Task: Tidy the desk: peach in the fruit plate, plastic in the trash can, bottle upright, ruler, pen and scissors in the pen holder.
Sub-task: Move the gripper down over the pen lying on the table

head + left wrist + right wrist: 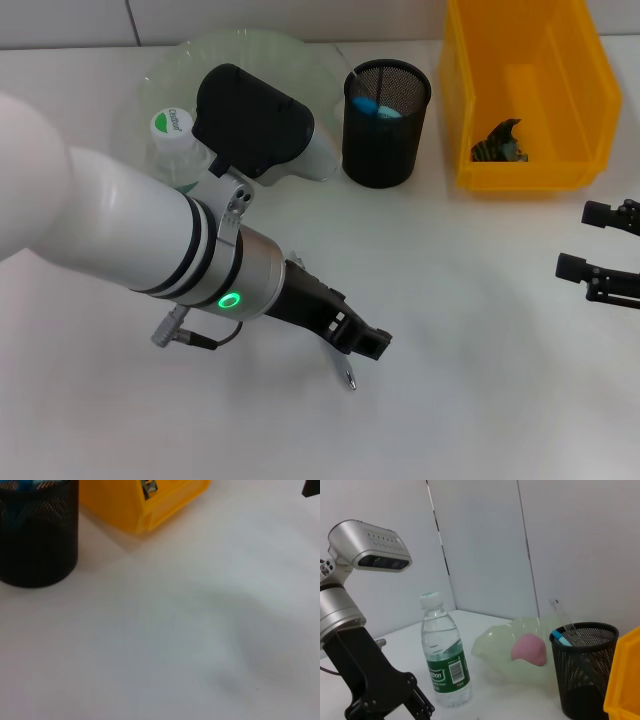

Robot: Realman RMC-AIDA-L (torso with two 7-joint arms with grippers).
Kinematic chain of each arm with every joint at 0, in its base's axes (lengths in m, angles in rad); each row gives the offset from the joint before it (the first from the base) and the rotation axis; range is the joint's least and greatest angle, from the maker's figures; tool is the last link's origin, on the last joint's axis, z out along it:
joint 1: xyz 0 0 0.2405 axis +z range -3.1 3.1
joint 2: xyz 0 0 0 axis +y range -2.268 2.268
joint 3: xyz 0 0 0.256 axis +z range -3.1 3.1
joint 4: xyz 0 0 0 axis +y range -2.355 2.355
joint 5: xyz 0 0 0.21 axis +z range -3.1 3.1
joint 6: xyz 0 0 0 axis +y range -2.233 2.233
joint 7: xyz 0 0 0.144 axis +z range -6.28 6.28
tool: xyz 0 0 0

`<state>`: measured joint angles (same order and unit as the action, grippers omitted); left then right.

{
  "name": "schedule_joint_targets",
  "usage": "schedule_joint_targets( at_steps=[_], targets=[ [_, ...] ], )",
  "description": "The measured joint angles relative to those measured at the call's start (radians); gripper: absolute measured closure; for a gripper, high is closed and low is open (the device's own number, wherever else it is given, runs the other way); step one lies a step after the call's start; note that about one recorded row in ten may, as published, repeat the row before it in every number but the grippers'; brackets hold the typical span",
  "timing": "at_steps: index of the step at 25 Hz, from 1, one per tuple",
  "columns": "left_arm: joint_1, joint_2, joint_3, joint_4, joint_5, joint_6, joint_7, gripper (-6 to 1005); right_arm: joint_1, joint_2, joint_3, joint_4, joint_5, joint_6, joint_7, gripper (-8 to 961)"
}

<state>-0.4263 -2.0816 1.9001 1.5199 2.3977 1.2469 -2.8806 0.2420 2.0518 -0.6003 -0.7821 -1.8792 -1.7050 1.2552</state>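
Note:
My left gripper [358, 342] is low over the desk [470, 350] near its front middle. A slim silver end of the pen [347, 378] pokes out just under it; the rest is hidden. The bottle [443, 655] stands upright beside the fruit plate [492, 647], which holds the peach [530, 647]. Ruler [559, 611] and scissors [562, 639] stand in the pen holder [385, 125]. The plastic [500, 140] lies in the trash can [530, 90]. At the right edge my right gripper [572, 238] is open and holds nothing.
Pen holder [35, 535] and trash can [145, 502] stand side by side at the back of the desk, ahead of the left wrist. White walls close off the back. My left arm [130, 240] covers much of the desk's left half.

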Motion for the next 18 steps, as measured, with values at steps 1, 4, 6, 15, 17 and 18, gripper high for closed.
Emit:
schedule_joint_targets(
  at_steps=[1, 4, 6, 15, 17, 18],
  targets=[
    [-0.003, 0.000, 0.000, -0.004, 0.005, 0.002, 0.000, 289, -0.001, 0.001, 0.000, 0.000, 0.000, 0.002, 0.000, 113],
    [-0.003, 0.001, 0.007, 0.001, 0.038, 0.003, 0.003, 289, -0.003, 0.002, 0.000, 0.000, 0.000, 0.007, 0.000, 113],
    [-0.003, 0.001, 0.011, 0.011, 0.065, 0.008, 0.005, 289, -0.001, 0.002, 0.001, 0.000, 0.000, 0.007, 0.000, 113],
    [-0.057, 0.002, 0.012, 0.139, 0.086, 0.115, 0.353, 288, -0.002, 0.002, 0.001, 0.001, 0.000, 0.015, 0.008, 113],
    [-0.108, 0.002, -0.003, 0.149, 0.081, 0.169, 0.473, 288, -0.004, 0.002, 0.006, 0.002, 0.000, 0.020, 0.019, 113],
    [-0.147, 0.002, -0.008, 0.147, 0.077, 0.200, 0.539, 288, -0.004, 0.002, 0.012, 0.007, 0.000, 0.020, 0.025, 113]
  ],
)
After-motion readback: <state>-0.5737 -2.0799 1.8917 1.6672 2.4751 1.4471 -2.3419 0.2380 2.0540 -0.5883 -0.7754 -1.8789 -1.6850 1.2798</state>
